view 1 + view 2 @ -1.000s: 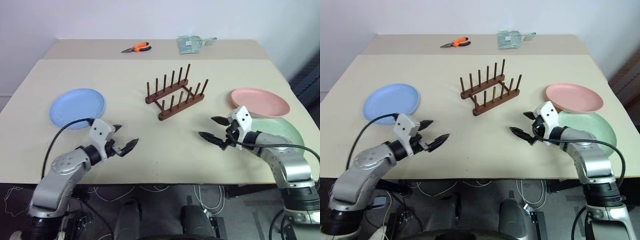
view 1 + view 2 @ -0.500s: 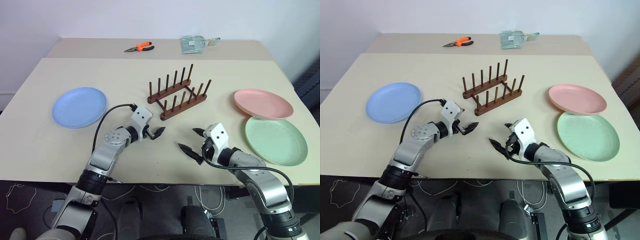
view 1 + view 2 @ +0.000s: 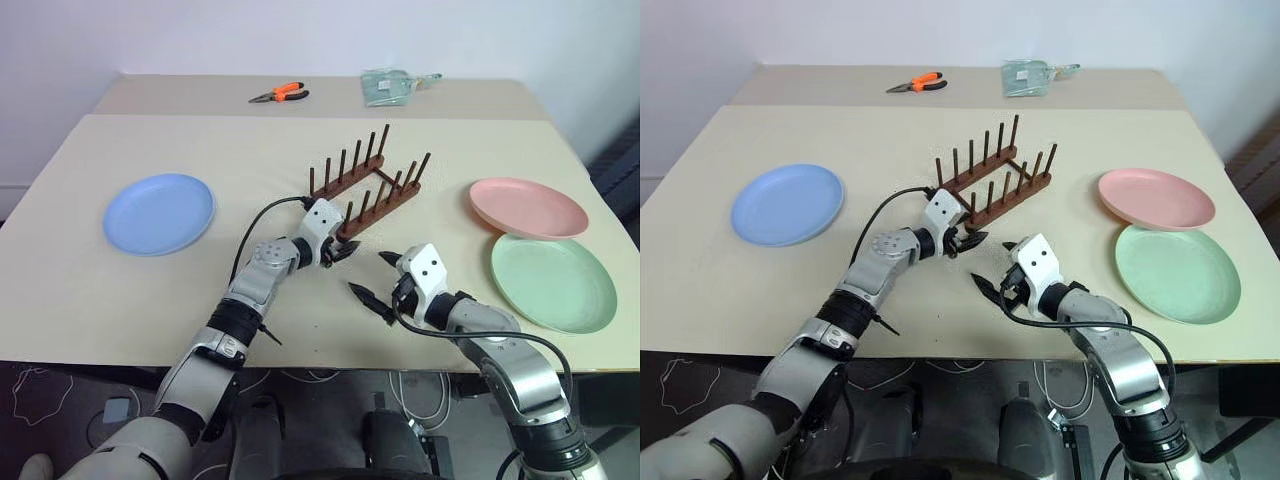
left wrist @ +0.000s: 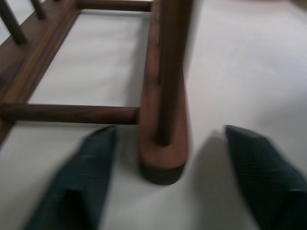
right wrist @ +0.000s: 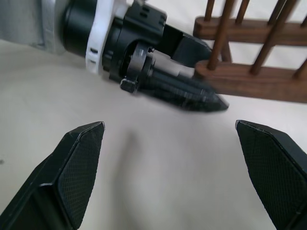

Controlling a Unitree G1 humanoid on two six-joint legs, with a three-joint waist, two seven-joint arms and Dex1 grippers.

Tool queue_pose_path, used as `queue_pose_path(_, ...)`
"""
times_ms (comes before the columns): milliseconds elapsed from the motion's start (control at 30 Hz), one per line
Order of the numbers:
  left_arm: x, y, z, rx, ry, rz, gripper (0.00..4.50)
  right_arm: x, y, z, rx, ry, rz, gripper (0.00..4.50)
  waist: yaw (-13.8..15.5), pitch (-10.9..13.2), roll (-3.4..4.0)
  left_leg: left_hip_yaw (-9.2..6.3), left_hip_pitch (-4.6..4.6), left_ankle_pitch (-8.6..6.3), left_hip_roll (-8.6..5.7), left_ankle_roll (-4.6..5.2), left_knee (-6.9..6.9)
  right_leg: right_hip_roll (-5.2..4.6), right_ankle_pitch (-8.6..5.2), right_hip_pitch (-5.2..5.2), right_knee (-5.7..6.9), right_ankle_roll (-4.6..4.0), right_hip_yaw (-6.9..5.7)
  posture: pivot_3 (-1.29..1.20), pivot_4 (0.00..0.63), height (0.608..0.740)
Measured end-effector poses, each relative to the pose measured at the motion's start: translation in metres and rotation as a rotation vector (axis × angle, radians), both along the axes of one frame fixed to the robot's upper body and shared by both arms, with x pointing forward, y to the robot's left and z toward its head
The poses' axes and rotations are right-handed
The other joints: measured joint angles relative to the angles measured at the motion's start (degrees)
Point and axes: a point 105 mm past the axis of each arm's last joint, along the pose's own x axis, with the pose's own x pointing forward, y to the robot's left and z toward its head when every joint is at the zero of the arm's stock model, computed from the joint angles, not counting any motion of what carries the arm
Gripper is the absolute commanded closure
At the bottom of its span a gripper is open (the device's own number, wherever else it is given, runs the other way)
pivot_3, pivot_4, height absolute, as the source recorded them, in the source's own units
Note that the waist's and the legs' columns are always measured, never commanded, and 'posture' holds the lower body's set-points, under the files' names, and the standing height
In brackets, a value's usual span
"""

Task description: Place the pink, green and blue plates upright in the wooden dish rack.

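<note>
Left end effector (image 4: pixel 163 177) astride rack (image 4: pixel 160 120) rail end

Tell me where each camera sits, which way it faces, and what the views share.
Head eyes: look forward and down over the table; both arms show.
Left wrist: looks along the left gripper at a rail end of the wooden dish rack.
Right wrist: looks along the right gripper at the left gripper and rack.
Shared: every view shows the rack.

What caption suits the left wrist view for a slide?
Left gripper, jaws apart, straddles the end of one base rail of the wooden dish rack on the table.
</note>
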Motion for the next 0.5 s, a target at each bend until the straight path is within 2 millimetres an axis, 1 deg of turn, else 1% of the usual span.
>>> queue_pose_path(67,-0.001,-0.001,0.001,-0.001,-0.016,-0.014,3.71,-0.001,-0.005,0.000,-0.011,-0.001,-0.011,0.00,0.0,0.0,0.00,0.00,-0.01,0.00,0.00,0.00,0.01,0.00,0.00,0.00,0.00,0.00,0.00,0.00,0.150,0.740)
queue_pose_path(100,-0.003,-0.001,0.002,-0.001,-0.023,-0.039,3.75,-0.002,-0.010,-0.001,-0.022,0.004,-0.020,0.00,0.2,0.0,0.00,0.00,-0.01,0.00,0.00,-0.01,0.01,0.00,0.00,0.04,-0.01,0.00,-0.02,0.00,0.150,0.740)
queue_pose_path(200,-0.013,0.002,0.000,0.006,-0.026,-0.127,3.75,-0.006,-0.023,-0.004,-0.053,0.021,-0.035,0.00,0.2,0.0,0.00,0.00,-0.02,0.00,0.00,-0.01,0.00,0.00,0.00,0.03,-0.01,-0.01,-0.02,0.00,0.150,0.740)
queue_pose_path(267,-0.032,0.004,0.002,0.025,-0.038,-0.296,3.75,-0.012,-0.038,-0.007,-0.086,0.041,-0.044,0.00,0.1,0.0,0.00,0.00,-0.05,0.00,0.00,-0.01,-0.03,-0.01,0.00,-0.01,-0.01,-0.01,-0.02,0.00,0.150,0.740)
queue_pose_path(333,-0.047,0.007,0.004,0.068,-0.050,-0.433,3.75,-0.013,-0.052,-0.006,-0.112,0.046,-0.067,0.00,0.1,0.0,0.00,0.00,-0.05,0.00,0.00,-0.01,-0.03,-0.01,0.00,-0.04,0.00,-0.02,-0.02,0.00,0.150,0.740)
queue_pose_path(400,-0.051,0.012,0.005,0.122,-0.065,-0.504,3.75,-0.013,-0.063,-0.001,-0.128,0.033,-0.086,0.00,-0.1,0.0,0.00,0.00,-0.04,0.00,0.01,0.00,0.01,0.00,0.00,-0.04,0.00,-0.02,-0.01,0.00,0.150,0.740)
queue_pose_path(467,-0.050,0.019,0.004,0.166,-0.081,-0.525,3.75,-0.012,-0.067,0.001,-0.129,0.027,-0.098,0.00,-0.1,0.0,0.00,0.00,-0.04,-0.03,0.02,0.06,0.06,0.00,0.00,-0.03,0.00,-0.04,0.01,0.00,0.150,0.740)
queue_pose_path(500,-0.048,0.023,0.003,0.179,-0.080,-0.522,3.25,-0.012,-0.067,0.001,-0.129,0.028,-0.098,0.00,-0.1,0.0,0.00,0.00,-0.04,-0.05,0.01,0.12,0.08,0.00,0.00,-0.02,0.01,-0.05,0.01,0.00,0.150,0.740)
